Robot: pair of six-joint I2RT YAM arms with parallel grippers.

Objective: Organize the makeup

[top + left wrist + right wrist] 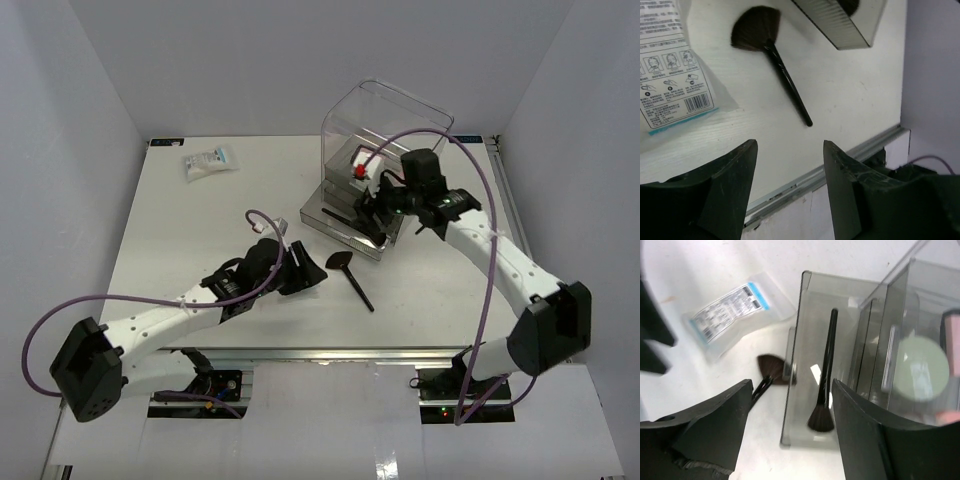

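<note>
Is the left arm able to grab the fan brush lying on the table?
Probably yes: the fan brush lies flat on the table just ahead of the open left tool, with nothing between them.

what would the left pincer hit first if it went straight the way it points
Probably the handle of the fan brush, lying just ahead of the left pincer; depth is unclear, so bare table may come first.

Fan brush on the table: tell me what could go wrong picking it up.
The fan brush lies flat with a slim handle, so the open left gripper may slip off it. Its handle tip points toward the table edge; a nudge could push it off.
</note>
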